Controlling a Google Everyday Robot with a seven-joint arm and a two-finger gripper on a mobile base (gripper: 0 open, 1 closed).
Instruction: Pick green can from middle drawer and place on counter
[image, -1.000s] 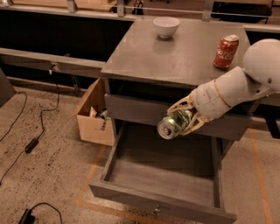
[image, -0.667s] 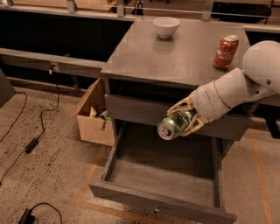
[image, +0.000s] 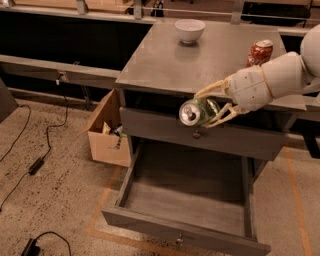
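Observation:
My gripper (image: 206, 107) is shut on the green can (image: 196, 112) and holds it on its side, silver top towards the camera, in the air in front of the cabinet's upper drawer front. The can is just below the front edge of the counter (image: 165, 60). The middle drawer (image: 185, 200) stands pulled open below it, its floor bare. My white arm reaches in from the right.
A white bowl (image: 189, 30) sits at the back of the counter. A red Coca-Cola can (image: 260, 52) stands at its right side, close behind my arm. A cardboard box (image: 107, 130) stands on the floor left of the cabinet. Cables lie on the floor at the left.
My gripper has lifted the green can upwards, from just above the open drawer to the level of the upper drawer front, near the counter's edge.

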